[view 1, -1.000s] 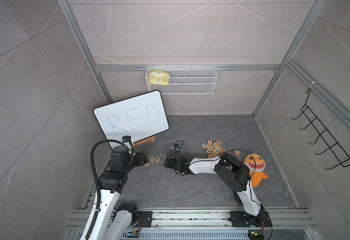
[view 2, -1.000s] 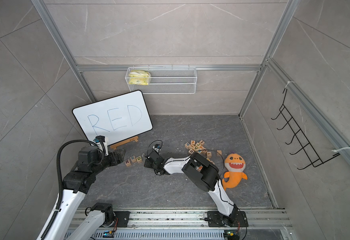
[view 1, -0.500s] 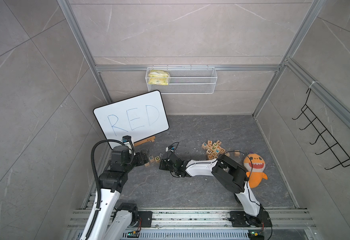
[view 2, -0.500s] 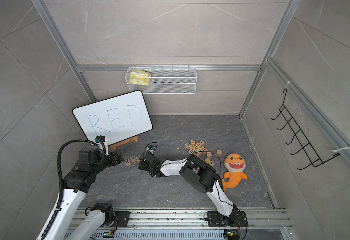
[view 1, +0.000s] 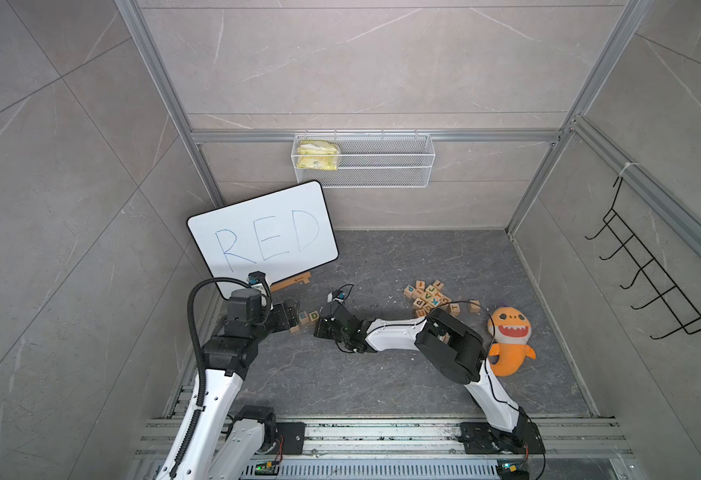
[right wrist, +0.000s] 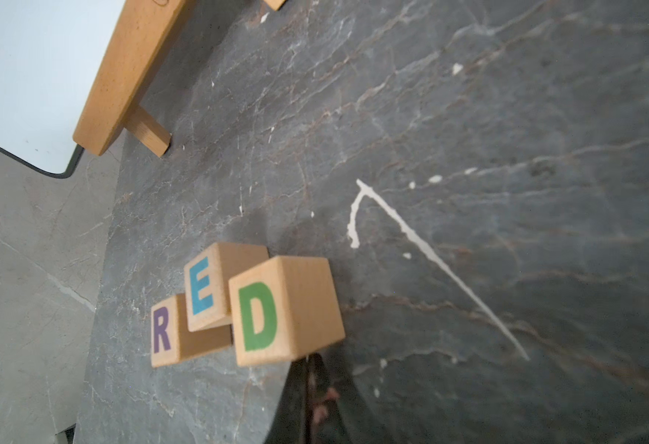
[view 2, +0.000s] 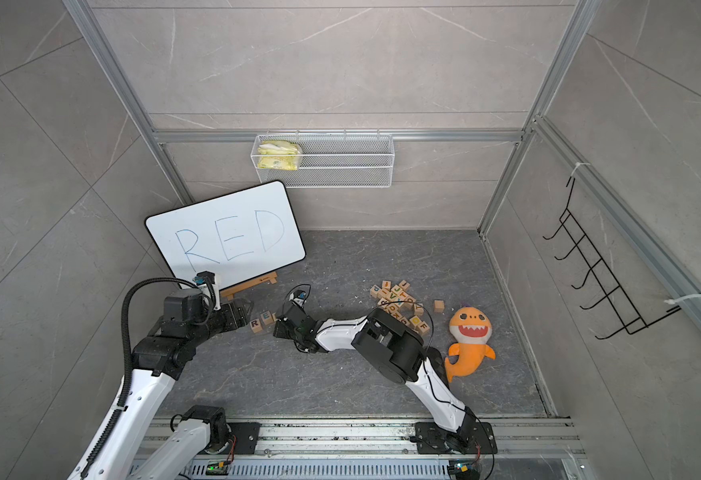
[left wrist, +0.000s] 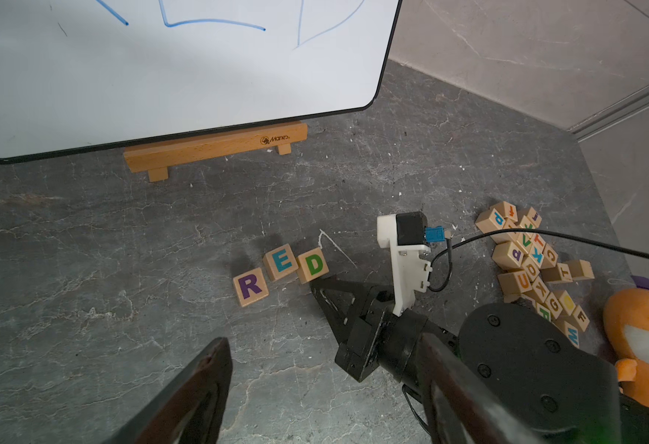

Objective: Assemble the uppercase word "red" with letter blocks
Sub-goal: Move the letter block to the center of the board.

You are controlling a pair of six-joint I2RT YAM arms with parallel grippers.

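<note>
Three letter blocks lie in a slightly uneven row on the dark floor in front of the white board: R (left wrist: pixel 250 286), E (left wrist: pixel 282 261) and D (left wrist: pixel 313 265), letters facing up. E and D touch; R sits a little offset beside E. My right gripper (left wrist: pixel 315 282) is shut and empty, its tip against the D block's (right wrist: pixel 261 315) side. My left gripper (left wrist: pixel 326 384) hovers open a short way back from the row, nothing between its fingers (left wrist: pixel 207 384). In a top view R (view 2: pixel 254 324) and E (view 2: pixel 266 319) show between the two grippers.
A pile of several spare letter blocks (view 1: pixel 429 299) lies to the right, with an orange shark plush (view 1: pixel 508 336) beyond it. The white board (view 1: pixel 263 237) reading RED stands on a wooden stand (left wrist: pixel 215 148) just behind the row. A wire basket (view 1: pixel 363 160) hangs on the back wall.
My right gripper has slid left across the floor up to the D block, closing it against E. The left arm has stayed almost still.
</note>
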